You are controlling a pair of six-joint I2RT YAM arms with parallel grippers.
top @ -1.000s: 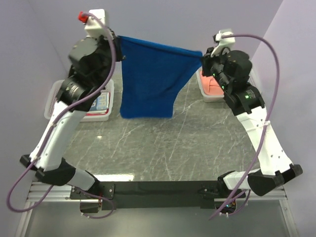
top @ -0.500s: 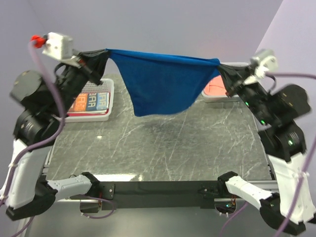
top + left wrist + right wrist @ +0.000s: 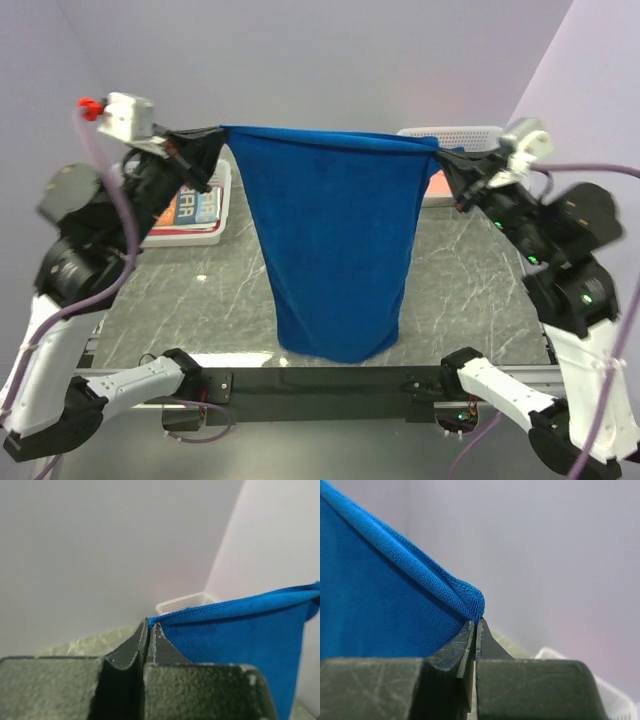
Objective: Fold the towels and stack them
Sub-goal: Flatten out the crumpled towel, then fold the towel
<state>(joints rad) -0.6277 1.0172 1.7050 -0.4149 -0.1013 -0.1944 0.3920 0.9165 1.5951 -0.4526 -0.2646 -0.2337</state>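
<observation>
The towel (image 3: 340, 260) is now hanging unfurled, no longer bunched, stretched in the air over the table (image 3: 200, 300). The left jaws and right jaws are each clamping a top corner; such thin grips are risking a slip.

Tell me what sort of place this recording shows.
Probably a robot lab test cell: plain lavender walls box in a marble-patterned table, the left arm and right arm are bolted at its near edge, holding up a blue towel, with a white mesh basket behind.
</observation>
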